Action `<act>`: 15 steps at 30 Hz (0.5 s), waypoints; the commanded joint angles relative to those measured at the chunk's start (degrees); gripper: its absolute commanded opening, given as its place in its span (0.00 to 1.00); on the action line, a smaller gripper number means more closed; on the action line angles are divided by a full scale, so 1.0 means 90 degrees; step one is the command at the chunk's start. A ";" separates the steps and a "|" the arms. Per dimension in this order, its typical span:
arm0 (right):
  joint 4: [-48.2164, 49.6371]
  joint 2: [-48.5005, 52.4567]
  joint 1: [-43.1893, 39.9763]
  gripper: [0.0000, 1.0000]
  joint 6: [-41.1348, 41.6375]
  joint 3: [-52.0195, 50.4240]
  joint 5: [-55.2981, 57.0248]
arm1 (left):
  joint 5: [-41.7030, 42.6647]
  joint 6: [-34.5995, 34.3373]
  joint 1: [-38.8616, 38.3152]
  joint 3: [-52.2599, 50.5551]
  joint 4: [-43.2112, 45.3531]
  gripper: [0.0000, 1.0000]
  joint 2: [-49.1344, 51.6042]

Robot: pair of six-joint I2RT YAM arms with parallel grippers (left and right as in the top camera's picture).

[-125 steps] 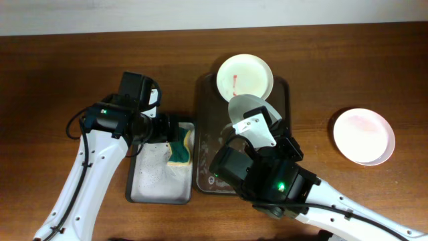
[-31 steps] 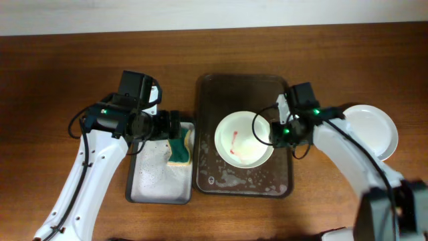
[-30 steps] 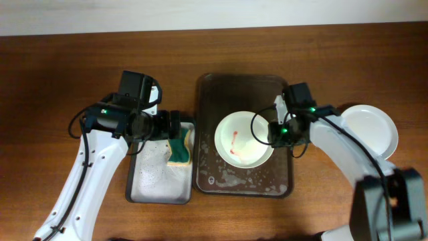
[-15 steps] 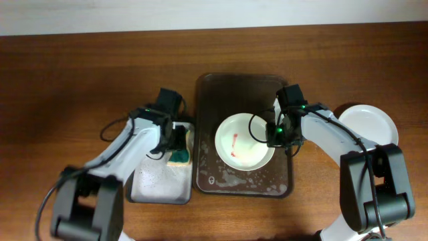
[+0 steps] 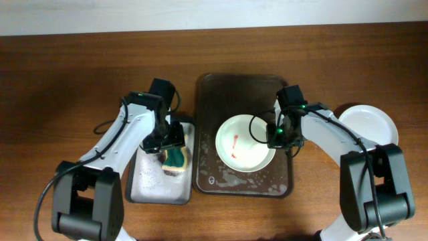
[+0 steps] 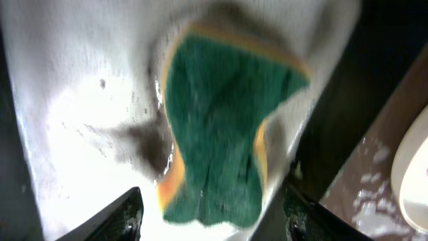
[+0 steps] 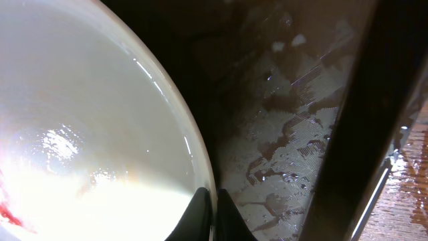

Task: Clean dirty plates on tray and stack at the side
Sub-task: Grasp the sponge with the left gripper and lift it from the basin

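Note:
A white plate [image 5: 245,143] with a red streak sits on the dark brown tray [image 5: 221,90]. My right gripper [image 5: 275,134] is shut on its right rim; in the right wrist view the fingers [image 7: 214,204] pinch the plate edge [image 7: 100,134] over the wet tray [image 7: 287,120]. Clean white plates [image 5: 369,128] are stacked on the table at the right. My left gripper [image 5: 172,144] is open above the green and yellow sponge [image 5: 175,158]; the left wrist view shows the sponge [image 6: 221,127] between the spread fingers [image 6: 214,221].
A light grey tray [image 5: 148,184] with soapy water holds the sponge, left of the brown tray. It shows in the left wrist view [image 6: 73,87] too. Bare wooden table [image 5: 67,73] surrounds both trays.
My left gripper has moved down over the sponge in the grey tray. The right gripper is now on the plate rim; the plate has moved to the middle of the brown tray.

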 commanded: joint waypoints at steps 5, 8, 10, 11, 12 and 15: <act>-0.0104 0.0073 -0.0041 0.04 -0.0044 -0.0068 0.0318 | 0.0017 -0.0197 -0.0697 -0.1717 0.1175 0.49 -0.0117; -0.0104 0.0073 -0.0041 0.04 -0.0041 -0.0068 0.0316 | 0.0017 -0.0274 -0.0690 -0.2319 0.1960 0.00 -0.0117; -0.0107 0.0073 -0.0041 0.04 -0.0041 -0.0068 0.0316 | 0.0019 -0.0270 -0.0692 -0.2222 0.1906 0.00 -0.0129; -0.0107 0.0073 -0.0041 0.04 -0.0041 -0.0068 0.0316 | 0.0019 -0.0192 -0.0692 -0.1887 0.1564 0.00 -0.0151; -0.0107 0.0073 -0.0041 0.04 -0.0041 -0.0068 0.0316 | 0.0017 -0.0090 -0.0690 -0.1583 0.1246 0.00 -0.0182; -0.0126 0.0073 -0.0041 0.04 -0.0041 -0.0068 0.0316 | -0.0185 0.0187 -0.0690 -0.0476 0.0172 0.31 -0.0236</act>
